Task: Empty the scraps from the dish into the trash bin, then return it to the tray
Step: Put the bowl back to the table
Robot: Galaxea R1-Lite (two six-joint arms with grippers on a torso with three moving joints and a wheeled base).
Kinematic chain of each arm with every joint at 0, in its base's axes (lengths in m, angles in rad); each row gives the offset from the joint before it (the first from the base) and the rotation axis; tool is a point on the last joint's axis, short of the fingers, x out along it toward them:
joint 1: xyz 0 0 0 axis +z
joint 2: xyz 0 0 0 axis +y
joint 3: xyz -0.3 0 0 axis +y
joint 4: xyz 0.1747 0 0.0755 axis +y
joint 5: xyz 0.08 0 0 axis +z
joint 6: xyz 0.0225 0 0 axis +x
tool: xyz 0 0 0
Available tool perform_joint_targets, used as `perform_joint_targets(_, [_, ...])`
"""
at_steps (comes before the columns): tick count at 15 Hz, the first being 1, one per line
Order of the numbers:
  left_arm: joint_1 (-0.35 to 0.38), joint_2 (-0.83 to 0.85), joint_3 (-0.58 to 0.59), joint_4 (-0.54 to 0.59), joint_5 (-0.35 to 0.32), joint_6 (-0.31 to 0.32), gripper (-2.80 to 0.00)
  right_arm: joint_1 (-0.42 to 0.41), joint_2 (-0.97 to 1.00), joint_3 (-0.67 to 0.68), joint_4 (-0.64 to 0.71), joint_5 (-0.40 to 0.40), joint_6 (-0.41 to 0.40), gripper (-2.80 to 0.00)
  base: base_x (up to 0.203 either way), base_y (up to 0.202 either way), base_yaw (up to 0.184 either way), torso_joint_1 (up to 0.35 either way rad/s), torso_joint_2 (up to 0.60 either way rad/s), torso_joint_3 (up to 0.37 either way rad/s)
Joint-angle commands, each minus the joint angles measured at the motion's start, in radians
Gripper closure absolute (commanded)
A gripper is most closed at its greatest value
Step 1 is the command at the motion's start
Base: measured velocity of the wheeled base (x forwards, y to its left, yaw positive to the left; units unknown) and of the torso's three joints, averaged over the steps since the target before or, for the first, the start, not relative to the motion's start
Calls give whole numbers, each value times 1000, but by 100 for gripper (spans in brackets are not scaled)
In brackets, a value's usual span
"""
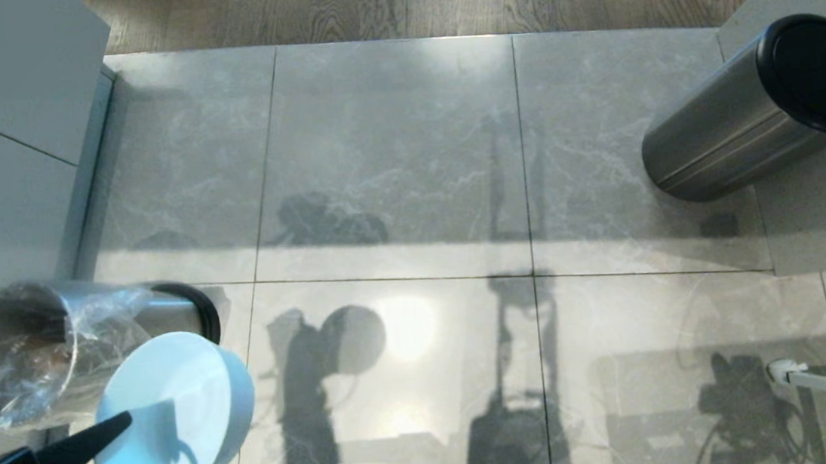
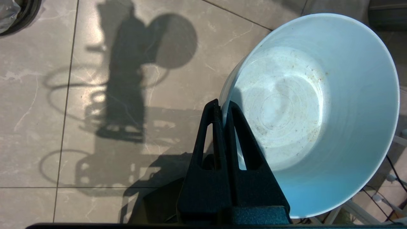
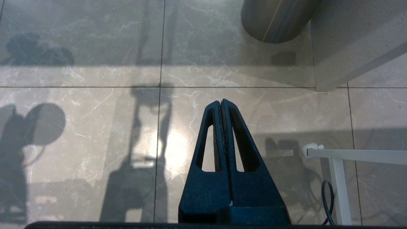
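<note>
Dish being held beside lined bin, above tiled floor (image 1: 394, 188).
The trash bin (image 1: 23, 353) is being seen just left of the dish (image 1: 173, 418); the empty dish's rim is being clamped by the left pincer (image 2: 222, 106); the right pincer (image 3: 221, 101) is being kept closed on nothing.

Bright daylight rakes across the glossy tile floor (image 1: 409, 187), throwing hard dark shadows of the robot toward the camera; a glare patch on the tiles (image 1: 407, 327) blows out near centre. Head view soft overall, the trash bin (image 1: 23, 353) liner hazy with glints; wrist views sharp
</note>
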Motion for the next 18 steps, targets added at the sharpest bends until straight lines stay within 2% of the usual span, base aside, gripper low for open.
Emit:
perform_joint_targets(1, [-23,-41,19,-1,4,-3,0,0,0,0,0,0,0,0,0,0,0,0,0,0])
perform_joint_targets(7, [-20,-118,58,4,8,12,0,0,0,0,-2,0,0,0,0,0,0,0,0,0])
perform_joint_targets(11, [-17,-116,58,12,21,75,0,0,0,0,-1,-1,0,0,0,0,0,0,0,0])
perform_joint_targets(15, [-18,-120,54,96,23,173,0,0,0,0,-2,-2,0,0,0,0,0,0,0,0])
perform_joint_targets(18, [-18,-120,55,95,25,179,0,0,0,0,0,0,0,0,0,0,0,0,0,0])
